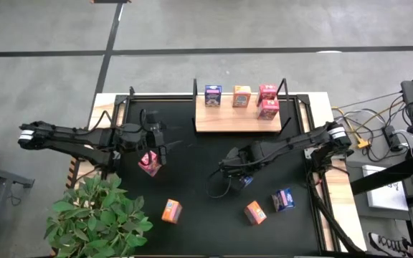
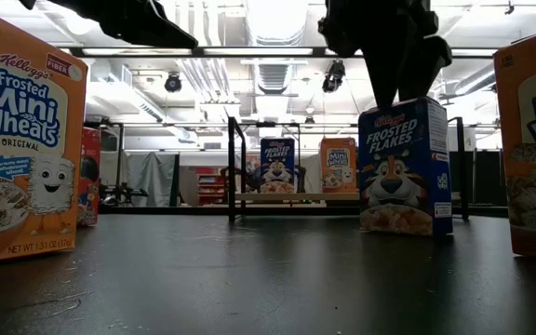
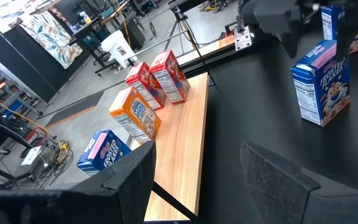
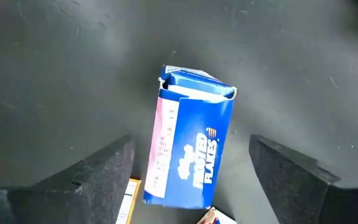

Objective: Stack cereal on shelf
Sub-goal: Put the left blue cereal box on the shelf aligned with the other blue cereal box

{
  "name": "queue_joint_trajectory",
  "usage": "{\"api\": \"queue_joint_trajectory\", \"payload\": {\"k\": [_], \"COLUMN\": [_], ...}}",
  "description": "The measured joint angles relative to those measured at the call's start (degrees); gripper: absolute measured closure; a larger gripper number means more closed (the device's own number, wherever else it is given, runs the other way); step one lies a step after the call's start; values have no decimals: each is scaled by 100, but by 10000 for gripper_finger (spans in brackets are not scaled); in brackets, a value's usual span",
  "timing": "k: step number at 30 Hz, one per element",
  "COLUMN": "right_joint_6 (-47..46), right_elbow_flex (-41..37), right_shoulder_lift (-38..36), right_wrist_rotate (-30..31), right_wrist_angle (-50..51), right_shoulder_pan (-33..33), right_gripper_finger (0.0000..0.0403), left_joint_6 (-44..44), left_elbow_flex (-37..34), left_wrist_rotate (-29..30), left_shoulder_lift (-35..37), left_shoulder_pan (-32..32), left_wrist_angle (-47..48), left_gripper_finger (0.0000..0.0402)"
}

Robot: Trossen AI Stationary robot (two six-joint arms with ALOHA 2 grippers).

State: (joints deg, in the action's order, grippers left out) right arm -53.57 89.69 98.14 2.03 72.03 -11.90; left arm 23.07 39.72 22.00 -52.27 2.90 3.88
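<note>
The wooden shelf [image 1: 236, 120] stands at the table's far side with a blue box [image 1: 213, 94], an orange box [image 1: 241, 95] and two red-pink boxes [image 1: 267, 92] [image 1: 269, 109] upright on it. My right gripper [image 1: 239, 172] is open, pointing down over an upright blue cereal box [image 4: 194, 149], one finger on either side of it, not touching. In the low view this box [image 2: 403, 167] stands on its base. My left gripper [image 1: 162, 149] is open and empty [image 3: 197, 152], next to a red-pink box [image 1: 149, 163] on the mat.
Two orange boxes [image 1: 171, 211] [image 1: 255, 212] and another blue box [image 1: 283, 199] stand on the black mat near the front. A potted plant [image 1: 95, 218] sits at the front left corner. Black posts [image 1: 195, 87] rise at the shelf's ends.
</note>
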Motion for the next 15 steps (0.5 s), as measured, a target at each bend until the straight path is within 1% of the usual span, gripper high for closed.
{"api": "queue_joint_trajectory", "payload": {"k": [3, 11, 15], "right_joint_6": [53, 60, 62], "right_elbow_flex": [0, 0, 0], "right_shoulder_lift": [79, 112, 112], "right_wrist_rotate": [-7, -4, 2], "right_wrist_angle": [-13, -71, -79], "right_shoulder_pan": [2, 2, 2], "right_gripper_finger": [116, 185, 211], "left_joint_6": [0, 0, 0], "left_elbow_flex": [0, 0, 0], "left_wrist_rotate": [0, 0, 0], "left_shoulder_lift": [0, 0, 0], "left_shoulder_pan": [1, 2, 1], "left_wrist_angle": [1, -2, 0], "left_gripper_finger": [183, 183, 183]}}
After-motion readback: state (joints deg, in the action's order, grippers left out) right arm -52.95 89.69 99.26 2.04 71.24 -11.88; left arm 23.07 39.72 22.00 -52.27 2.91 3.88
